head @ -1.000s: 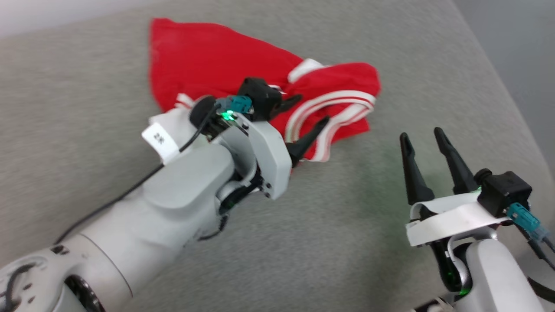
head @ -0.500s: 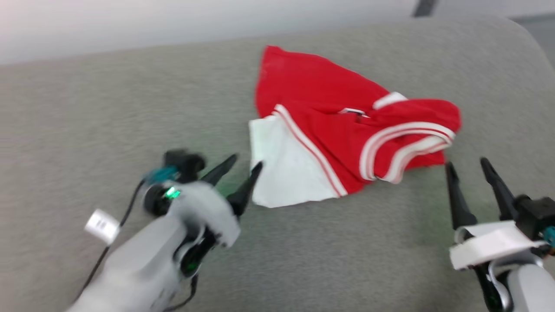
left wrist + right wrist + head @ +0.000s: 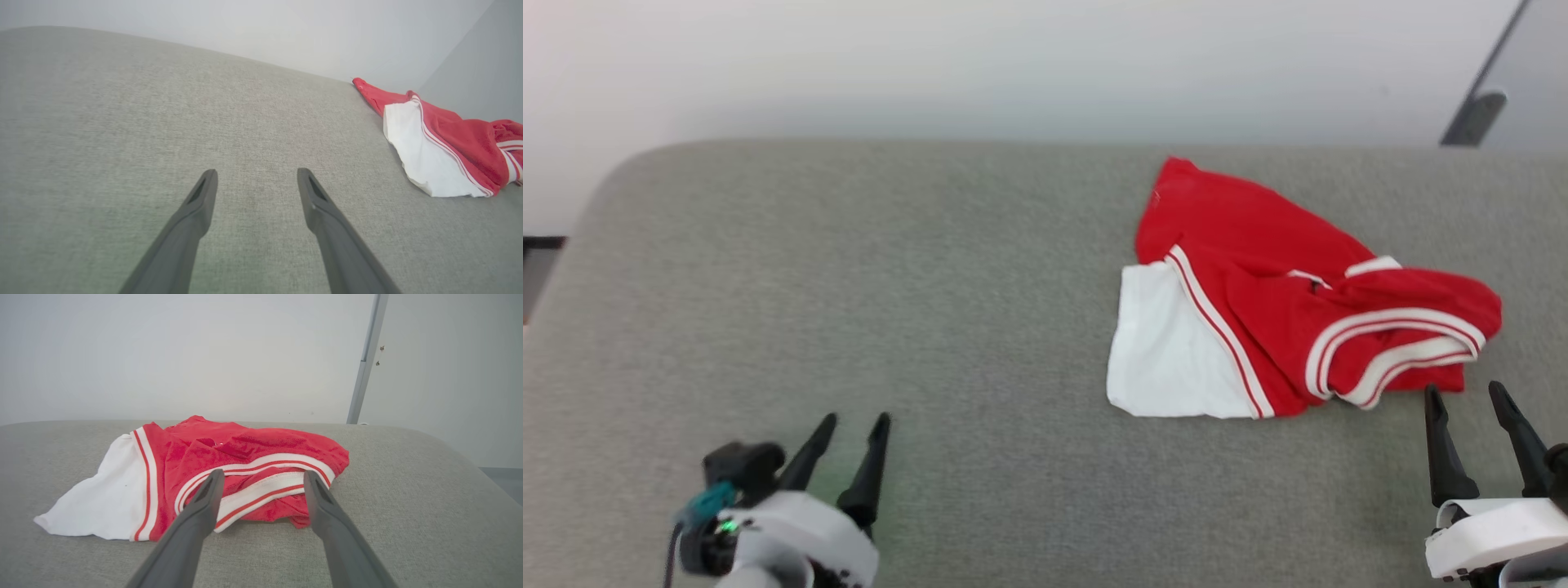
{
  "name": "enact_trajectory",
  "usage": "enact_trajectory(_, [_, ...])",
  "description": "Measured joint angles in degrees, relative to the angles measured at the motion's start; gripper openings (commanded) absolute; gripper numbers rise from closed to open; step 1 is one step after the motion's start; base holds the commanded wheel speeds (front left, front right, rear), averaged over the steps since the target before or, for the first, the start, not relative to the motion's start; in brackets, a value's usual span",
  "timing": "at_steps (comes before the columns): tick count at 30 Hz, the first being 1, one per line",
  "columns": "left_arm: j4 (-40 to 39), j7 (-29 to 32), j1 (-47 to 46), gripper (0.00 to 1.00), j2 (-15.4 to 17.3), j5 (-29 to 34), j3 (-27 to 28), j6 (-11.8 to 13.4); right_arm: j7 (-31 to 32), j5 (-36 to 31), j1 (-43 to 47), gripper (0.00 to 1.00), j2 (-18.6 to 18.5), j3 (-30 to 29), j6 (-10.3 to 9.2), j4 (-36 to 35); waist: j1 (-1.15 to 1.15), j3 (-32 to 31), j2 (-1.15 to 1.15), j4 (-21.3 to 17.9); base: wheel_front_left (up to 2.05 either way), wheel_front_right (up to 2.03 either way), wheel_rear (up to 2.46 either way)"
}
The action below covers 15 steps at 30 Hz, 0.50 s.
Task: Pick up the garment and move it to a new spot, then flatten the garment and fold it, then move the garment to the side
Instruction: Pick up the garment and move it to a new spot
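Note:
The garment (image 3: 1258, 310), a red jersey with a white sleeve and red-white striped trim, lies crumpled on the grey cushioned surface (image 3: 849, 286) at the right. Its white sleeve faces left, and the striped neck trim lies at its near right. My right gripper (image 3: 1466, 396) stands open just in front of that trim, apart from the cloth; the right wrist view shows the garment (image 3: 245, 457) beyond its open jaws (image 3: 263, 475). My left gripper (image 3: 854, 420) is open and empty at the lower left, far from the garment (image 3: 445, 139), over bare cushion (image 3: 255, 173).
The grey surface has rounded far corners and ends at a pale wall (image 3: 1013, 65). A grey vertical post (image 3: 365, 363) stands behind the right end. Bare cushion stretches across the left and middle.
My left arm has drawn back from the garment to the lower left, letting the cloth lie. The head view has swung, so the garment now appears further right and lower.

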Motion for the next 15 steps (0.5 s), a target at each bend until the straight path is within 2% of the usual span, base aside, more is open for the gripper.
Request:
enact_trajectory(6, [-7.5, 0.0, 7.9, 1.00, -1.7, 9.5, 9.7, 1.5, 0.0, 0.1, 0.9, 1.00, -0.1, -0.1, 0.00, -0.7, 0.00, -3.5, 0.00, 1.9, 0.00, 0.00, 0.00])
enact_trajectory(15, [-19.5, 0.0, 15.5, 1.00, -5.6, 21.5, 18.8, 1.8, 0.0, 0.5, 0.9, 1.00, -0.1, -0.1, 0.00, -3.1, 0.00, -6.2, 0.00, 1.4, 0.00, 0.00, 0.00])
